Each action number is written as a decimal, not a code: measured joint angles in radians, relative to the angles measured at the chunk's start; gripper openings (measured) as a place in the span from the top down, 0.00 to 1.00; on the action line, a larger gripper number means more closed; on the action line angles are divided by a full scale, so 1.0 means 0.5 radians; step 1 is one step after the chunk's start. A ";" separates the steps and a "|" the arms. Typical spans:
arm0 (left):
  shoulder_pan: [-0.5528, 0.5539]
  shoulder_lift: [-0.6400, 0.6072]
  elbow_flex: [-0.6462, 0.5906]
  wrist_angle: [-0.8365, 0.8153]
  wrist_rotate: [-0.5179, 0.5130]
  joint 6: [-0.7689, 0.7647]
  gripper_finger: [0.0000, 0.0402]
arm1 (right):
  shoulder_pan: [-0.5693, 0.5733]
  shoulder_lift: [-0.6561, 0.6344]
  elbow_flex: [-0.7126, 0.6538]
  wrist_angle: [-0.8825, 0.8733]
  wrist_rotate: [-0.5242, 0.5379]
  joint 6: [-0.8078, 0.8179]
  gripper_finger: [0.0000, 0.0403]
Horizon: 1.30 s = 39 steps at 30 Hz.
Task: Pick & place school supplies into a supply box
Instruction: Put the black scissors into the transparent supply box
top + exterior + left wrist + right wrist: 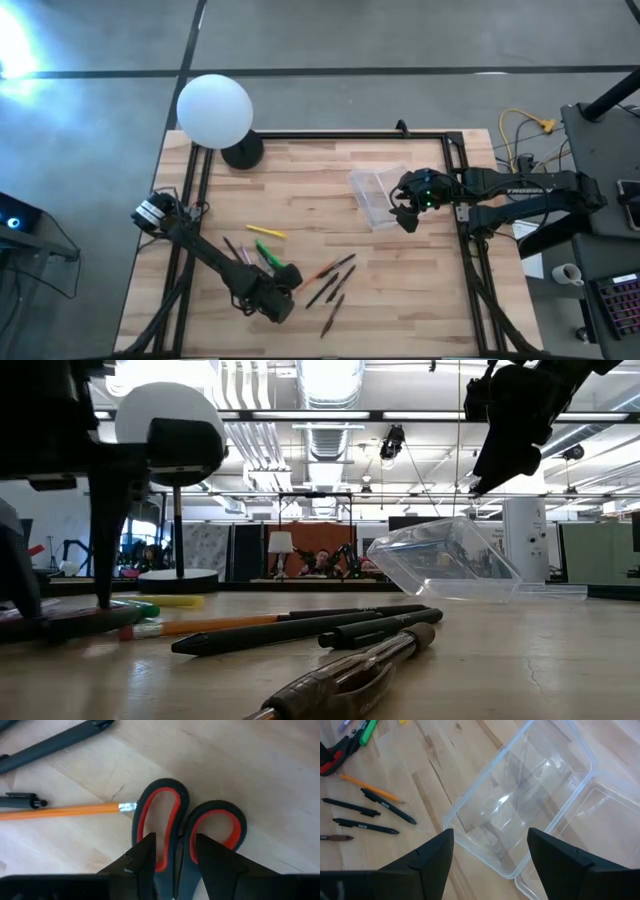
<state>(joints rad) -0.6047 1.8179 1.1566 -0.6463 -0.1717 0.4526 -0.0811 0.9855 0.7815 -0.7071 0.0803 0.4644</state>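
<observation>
1. Left gripper (172,852): low at the near-centre of the table (420,300), directly over the scissors (187,827). In the left wrist view its two fingers (145,857) straddle the scissors just below the red-lined handle loops, one finger over one loop and the other at the second loop. The fingers stand partly apart; whether they press on the scissors cannot be told.
2. Scissors: flat on the wood, handle loops pointing away from the left gripper, blades hidden beneath it.
3. Orange pencil (55,811): lying on the table, its metal-tipped end just beside one scissor loop.
4. Dark pens (335,285): a loose group on the table just to the right of the left gripper, apart from one another.
5. Green marker (266,252) and yellow pencil (266,231): on the table behind the left gripper, toward the lamp globe (214,109).
6. Supply box (520,805): clear, open, tilted on the table at right-centre, well apart from the scissors.
7. Right gripper (490,850): raised above the box's near edge, fingers spread wide, holding nothing.
</observation>
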 joint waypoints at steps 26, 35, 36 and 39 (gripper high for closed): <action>0.171 -0.005 0.234 -0.423 0.169 -0.217 0.84 | 0.000 -0.164 0.065 -0.128 0.041 0.027 0.45; 0.298 -0.010 0.864 -0.950 -0.209 -0.430 0.84 | 0.000 -0.309 0.230 -0.129 0.327 -0.184 0.46; 0.340 -0.010 0.930 -0.998 -0.251 -0.422 0.84 | 0.000 -0.319 0.242 -0.133 0.373 -0.210 0.46; 0.493 -0.010 1.117 -1.115 -0.356 -0.347 0.84 | 0.000 -0.342 0.262 -0.160 0.468 -0.226 0.46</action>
<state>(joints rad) -0.3579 1.8130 1.7151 -1.2039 -0.3498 0.2790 -0.0811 0.8147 0.9124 -0.7870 0.3141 0.3514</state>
